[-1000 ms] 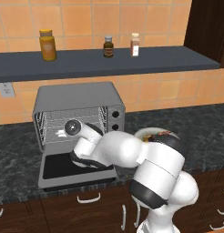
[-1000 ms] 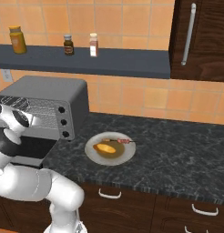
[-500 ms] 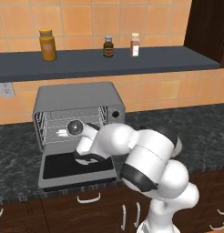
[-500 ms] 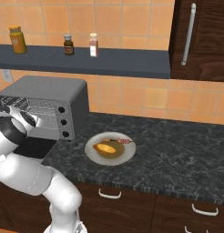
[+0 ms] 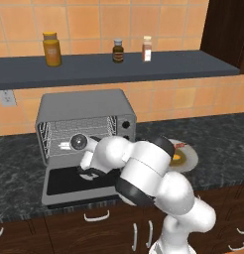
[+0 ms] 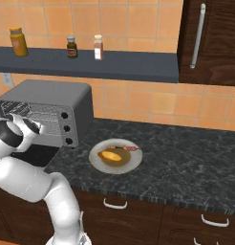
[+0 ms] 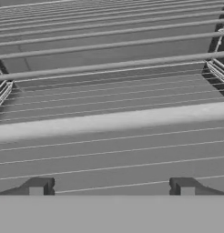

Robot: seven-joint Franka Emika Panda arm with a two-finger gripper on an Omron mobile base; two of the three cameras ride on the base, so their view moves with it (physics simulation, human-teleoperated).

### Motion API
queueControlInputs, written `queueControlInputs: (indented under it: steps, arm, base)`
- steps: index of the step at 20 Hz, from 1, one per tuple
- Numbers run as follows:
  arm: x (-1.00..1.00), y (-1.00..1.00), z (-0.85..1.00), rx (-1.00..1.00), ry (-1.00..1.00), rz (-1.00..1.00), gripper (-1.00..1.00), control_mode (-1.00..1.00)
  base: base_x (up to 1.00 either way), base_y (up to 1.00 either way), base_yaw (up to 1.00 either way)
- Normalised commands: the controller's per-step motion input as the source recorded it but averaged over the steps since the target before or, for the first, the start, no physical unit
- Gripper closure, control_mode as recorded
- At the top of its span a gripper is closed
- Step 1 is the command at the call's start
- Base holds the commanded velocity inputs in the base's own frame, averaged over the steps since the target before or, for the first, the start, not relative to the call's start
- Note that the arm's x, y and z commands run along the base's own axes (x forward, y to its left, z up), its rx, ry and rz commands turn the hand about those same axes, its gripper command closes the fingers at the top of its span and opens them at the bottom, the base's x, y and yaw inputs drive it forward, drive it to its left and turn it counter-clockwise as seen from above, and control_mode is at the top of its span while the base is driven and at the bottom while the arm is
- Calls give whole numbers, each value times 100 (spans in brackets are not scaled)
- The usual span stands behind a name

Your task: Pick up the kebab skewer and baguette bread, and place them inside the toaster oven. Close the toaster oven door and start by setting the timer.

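The toaster oven (image 5: pixel 87 106) stands on the counter with its door (image 5: pixel 59 184) dropped flat, wire racks (image 7: pixel 112 68) showing inside. My gripper (image 7: pixel 111 187) is open with nothing between its fingers and faces straight into the oven cavity, close to the racks. In the left base view my hand (image 5: pixel 90 169) hovers just above the lowered door. To the right of the toaster oven (image 6: pixel 48 98) sits a white plate (image 6: pixel 133 162). It carries the golden baguette bread (image 6: pixel 111 156) and, behind it, the thin kebab skewer (image 6: pixel 124 148). My arm hides part of the plate (image 5: pixel 191 158) in the left base view.
A dark shelf (image 5: pixel 144 67) above the oven carries an orange jar (image 5: pixel 52 48), a dark bottle (image 5: pixel 117 50) and a pale bottle (image 5: pixel 147 48). A dark cabinet with a long handle (image 6: pixel 199 36) hangs at the right. Drawers run below the counter edge.
My elbow and forearm have swung left and forward, closer to the oven front, while the hand stays over the lowered door. The gripper stays open; plate, bread and skewer have not moved.
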Motion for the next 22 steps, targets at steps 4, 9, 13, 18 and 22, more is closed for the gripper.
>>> queueControlInputs:
  steps: [4, 9, 13, 18, 22]
  arm:
    - [22, 10, -33, 0, -11, 1, -100, -100]
    - [5, 0, -23, 2, -1, 2, -100, -100]
    - [-24, 0, -57, 2, 11, 1, -100, -100]
    - [-54, 0, -79, 1, 12, 4, -100, -100]
    - [-77, 0, -98, 0, 10, 6, -100, -100]
  base:
    - [0, 0, 0]
    - [0, 0, 0]
    - [0, 0, 0]
    - [0, 0, 0]
    - [0, 0, 0]
